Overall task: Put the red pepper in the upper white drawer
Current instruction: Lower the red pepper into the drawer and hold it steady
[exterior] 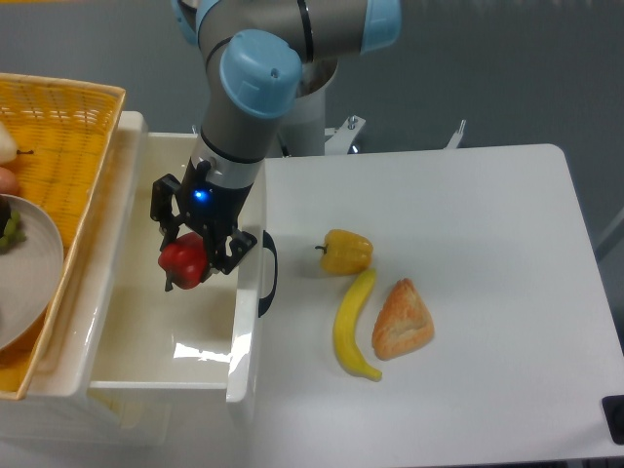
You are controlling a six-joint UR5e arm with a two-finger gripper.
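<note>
Red pepper, glossy, clamped between the dark fingers of the hand, suspended inside the walls of the upper white drawer and above its pale floor, nearer the drawer's right wall than its left. Closed on the pepper from both sides, with a small blue light glowing on the wrist just above. Reaching down from the top of the picture, grey arm with light-blue joint caps, crossing the drawer's far right corner. Pulled open across the left part of the worktop, with the dark curved handle standing out from the drawer's right-hand front panel. Left of the drawer and touching its wall, yellow wicker basket holding a grey plate, only partly in view. Right of the drawer handle, well apart from it on the white worktop: yellow pepper, and just below it a banana lying lengthwise, with a golden triangular pastry just beside the banana on the side away from the drawer.
</note>
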